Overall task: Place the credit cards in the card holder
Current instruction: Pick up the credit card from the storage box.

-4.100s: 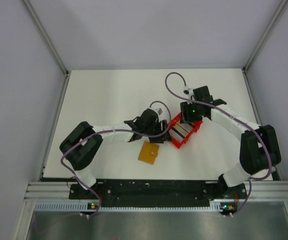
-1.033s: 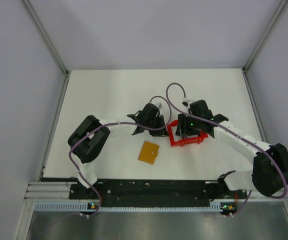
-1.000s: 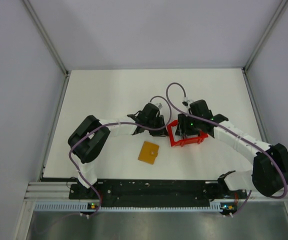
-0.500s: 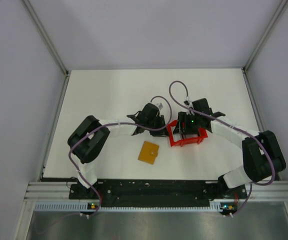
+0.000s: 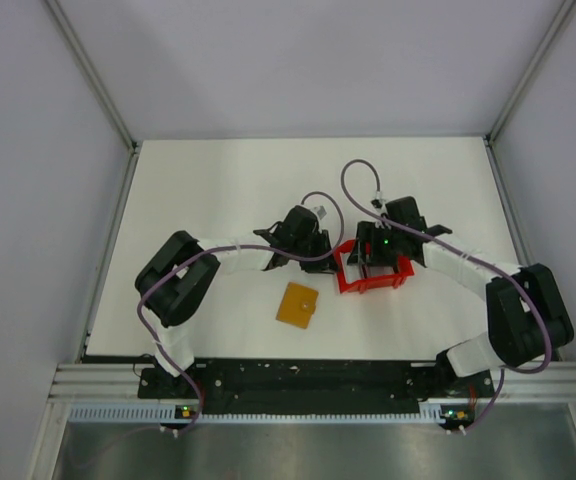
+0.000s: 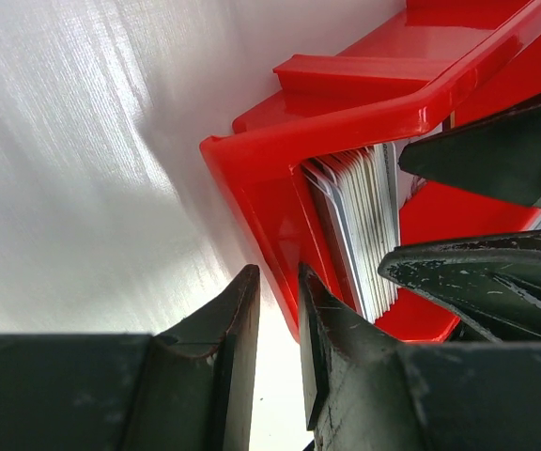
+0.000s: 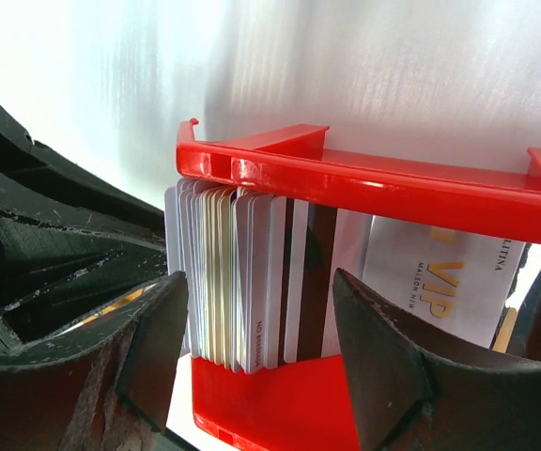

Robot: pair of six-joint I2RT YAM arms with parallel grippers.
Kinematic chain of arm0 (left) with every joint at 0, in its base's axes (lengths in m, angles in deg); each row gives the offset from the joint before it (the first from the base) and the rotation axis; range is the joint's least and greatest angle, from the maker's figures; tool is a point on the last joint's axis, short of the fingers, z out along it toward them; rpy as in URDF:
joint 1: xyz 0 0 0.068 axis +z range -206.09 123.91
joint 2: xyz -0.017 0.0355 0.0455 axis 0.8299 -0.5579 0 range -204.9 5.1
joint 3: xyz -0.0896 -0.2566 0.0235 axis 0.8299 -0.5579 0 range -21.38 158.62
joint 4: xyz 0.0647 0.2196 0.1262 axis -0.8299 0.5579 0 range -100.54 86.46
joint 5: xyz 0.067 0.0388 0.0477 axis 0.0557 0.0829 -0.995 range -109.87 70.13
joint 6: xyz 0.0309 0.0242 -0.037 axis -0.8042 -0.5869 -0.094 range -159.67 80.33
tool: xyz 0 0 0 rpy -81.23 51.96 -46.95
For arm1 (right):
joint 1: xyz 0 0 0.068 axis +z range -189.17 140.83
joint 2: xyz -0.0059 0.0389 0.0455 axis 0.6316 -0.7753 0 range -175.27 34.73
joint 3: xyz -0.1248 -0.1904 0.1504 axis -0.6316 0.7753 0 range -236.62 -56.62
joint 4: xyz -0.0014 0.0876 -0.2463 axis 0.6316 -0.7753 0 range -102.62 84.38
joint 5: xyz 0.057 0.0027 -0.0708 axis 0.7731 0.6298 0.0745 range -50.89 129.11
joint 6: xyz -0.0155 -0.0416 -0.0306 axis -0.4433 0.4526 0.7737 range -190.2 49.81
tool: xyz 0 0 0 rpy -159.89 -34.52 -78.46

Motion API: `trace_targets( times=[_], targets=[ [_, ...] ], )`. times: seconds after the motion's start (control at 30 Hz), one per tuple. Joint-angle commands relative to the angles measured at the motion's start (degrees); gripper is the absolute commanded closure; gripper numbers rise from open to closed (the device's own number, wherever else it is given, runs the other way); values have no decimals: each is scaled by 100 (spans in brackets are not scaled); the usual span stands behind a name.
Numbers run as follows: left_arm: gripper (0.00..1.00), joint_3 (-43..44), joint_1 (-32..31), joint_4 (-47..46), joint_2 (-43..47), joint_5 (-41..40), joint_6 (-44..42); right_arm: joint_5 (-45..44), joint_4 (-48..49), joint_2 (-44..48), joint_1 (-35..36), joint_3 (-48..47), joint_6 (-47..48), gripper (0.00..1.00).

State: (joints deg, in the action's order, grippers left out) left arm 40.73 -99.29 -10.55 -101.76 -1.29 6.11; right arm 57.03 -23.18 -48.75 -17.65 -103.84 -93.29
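The credit cards stand on edge as a stack of several, white and grey, some with dark stripes, inside a red raised-rim tray. No single light blue card can be picked out. My right gripper is open and straddles the stack without clamping it; from above it sits over the tray. My left gripper is nearly closed, its tips on either side of the tray's left wall, with the cards just beyond. The card holder, a flat orange-brown wallet, lies alone on the table nearer the bases.
A white card printed "VIP" leans at the right end of the tray. The tray's far rim crosses above the cards. The two gripper heads are close together at the tray. White table lies around, with grey walls beyond.
Four seconds ago the tray lay tilted; it now sits square between the grippers. In the last second the right arm's elbow folded inward. The left arm and the wallet have not moved.
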Motion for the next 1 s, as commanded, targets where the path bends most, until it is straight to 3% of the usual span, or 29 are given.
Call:
trace_targets(
  times=[0.0,0.2,0.47,0.8,0.97],
  targets=[
    [73,-76,5,-271,193,57,28,-61,130,87,-60,29,77,37],
    [73,-58,5,-324,175,119,54,730,261,-441,-51,28,-20,38],
    [74,-41,-4,-386,140,180,89,1390,367,-248,-51,-33,24,41],
    [74,12,-4,-395,87,206,98,1566,368,7,-51,-42,-81,48],
    [74,12,-4,-403,87,206,107,1619,385,34,-43,-24,-73,58]
  ],
)
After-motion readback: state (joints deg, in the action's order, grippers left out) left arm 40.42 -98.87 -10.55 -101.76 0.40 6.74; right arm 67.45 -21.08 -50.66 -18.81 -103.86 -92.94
